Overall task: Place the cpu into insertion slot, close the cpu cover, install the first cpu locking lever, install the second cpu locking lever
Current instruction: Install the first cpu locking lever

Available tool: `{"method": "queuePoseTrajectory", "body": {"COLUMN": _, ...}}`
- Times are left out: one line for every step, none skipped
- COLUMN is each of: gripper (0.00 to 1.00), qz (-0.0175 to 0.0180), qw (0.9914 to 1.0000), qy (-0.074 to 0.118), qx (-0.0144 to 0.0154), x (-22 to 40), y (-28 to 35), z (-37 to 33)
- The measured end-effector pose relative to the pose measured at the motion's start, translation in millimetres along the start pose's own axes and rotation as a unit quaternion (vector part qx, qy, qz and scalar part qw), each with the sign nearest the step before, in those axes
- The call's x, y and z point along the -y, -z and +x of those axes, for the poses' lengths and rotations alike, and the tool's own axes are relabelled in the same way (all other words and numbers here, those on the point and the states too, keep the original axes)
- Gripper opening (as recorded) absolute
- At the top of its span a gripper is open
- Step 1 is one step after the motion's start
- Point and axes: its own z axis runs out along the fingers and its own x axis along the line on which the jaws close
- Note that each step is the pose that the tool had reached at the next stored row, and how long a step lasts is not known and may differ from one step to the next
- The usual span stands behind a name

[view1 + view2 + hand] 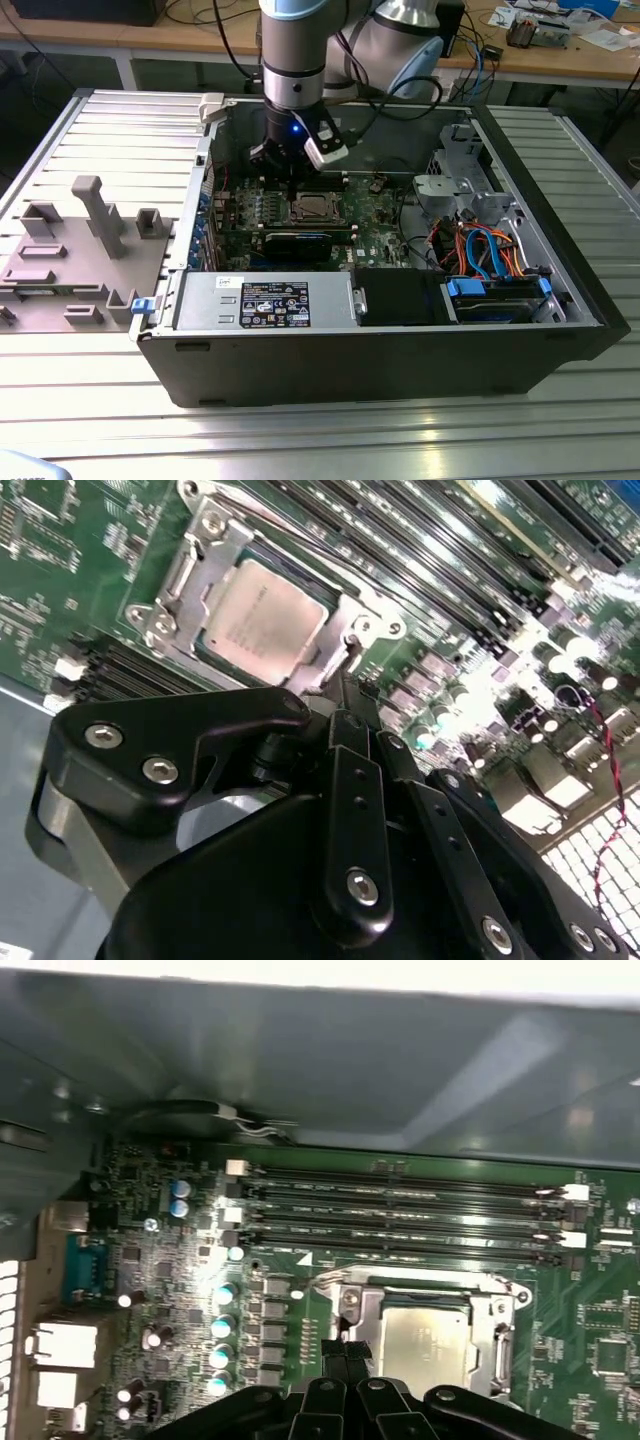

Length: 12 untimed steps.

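Your gripper has its fingers pressed together, tip at a locking lever beside the cpu cover. The cpu already sits in the insertion slot — a slipping tip could scrape the motherboard.

The small square cpu with its pale silvery-grey metal top looks smooth with a dull brushed sheen, and the thin silvery metal cpu cover frame around it shines brighter. The green motherboard has a glossy lacquered surface. The black gripper looks like matt plastic or coated metal, studded with shiny metal screws. The dark grey computer case is matt painted metal, resting on a ribbed, satin aluminium table.
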Motion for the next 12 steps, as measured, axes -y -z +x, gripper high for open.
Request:
{"method": "queuePoseTrajectory", "body": {"gripper": 0.11, "qz": -0.0001, "qw": 1.0, "qy": 0.0, "qx": 0.0001, "x": -0.1, "y": 0.0, "z": 1.6}}
{"method": "queuePoseTrajectory", "body": {"gripper": 0.11, "qz": -0.0003, "qw": 1.0, "qy": 0.0, "qx": 0.0001, "x": -0.3, "y": 0.0, "z": 3.4}}
{"method": "queuePoseTrajectory", "body": {"gripper": 0.11, "qz": -0.0005, "qw": 1.0, "qy": 0.0, "qx": 0.0002, "x": -0.4, "y": 0.0, "z": 5.1}}
{"method": "queuePoseTrajectory", "body": {"gripper": 0.11, "qz": -0.0007, "qw": 1.0, "qy": 0.0, "qx": 0.0003, "x": -0.5, "y": 0.0, "z": 6.9}}
{"method": "queuePoseTrajectory", "body": {"gripper": 0.11, "qz": -0.0009, "qw": 1.0, "qy": 0.0, "qx": 0.0003, "x": -0.7, "y": 0.0, "z": 8.5}}
{"method": "queuePoseTrajectory", "body": {"gripper": 0.11, "qz": -0.0011, "qw": 1.0, "qy": 0.0, "qx": 0.0003, "x": -0.8, "y": 0.0, "z": 10.2}}
{"method": "queuePoseTrajectory", "body": {"gripper": 0.11, "qz": -0.0014, "qw": 1.0, "qy": 0.0, "qx": 0.0003, "x": -0.9, "y": 0.0, "z": 11.7}}
{"method": "queuePoseTrajectory", "body": {"gripper": 0.11, "qz": -0.0018, "qw": 1.0, "qy": 0.0, "qx": 0.0004, "x": -1.1, "y": 0.0, "z": 13.9}}
{"method": "queuePoseTrajectory", "body": {"gripper": 0.11, "qz": -0.002, "qw": 1.0, "qy": 0.0, "qx": 0.0004, "x": -1.3, "y": 0.1, "z": 15.4}}
{"method": "queuePoseTrajectory", "body": {"gripper": 0.11, "qz": -0.0023, "qw": 1.0, "qy": 0.0, "qx": 0.0004, "x": -1.6, "y": 0.1, "z": 18.6}}
{"method": "queuePoseTrajectory", "body": {"gripper": 0.11, "qz": -0.0025, "qw": 1.0, "qy": 0.0, "qx": 0.0005, "x": -1.9, "y": 0.1, "z": 21.8}}
{"method": "queuePoseTrajectory", "body": {"gripper": 0.11, "qz": -0.0025, "qw": 1.0, "qy": 0.0, "qx": 0.0005, "x": -2.1, "y": 0.1, "z": 23.6}}
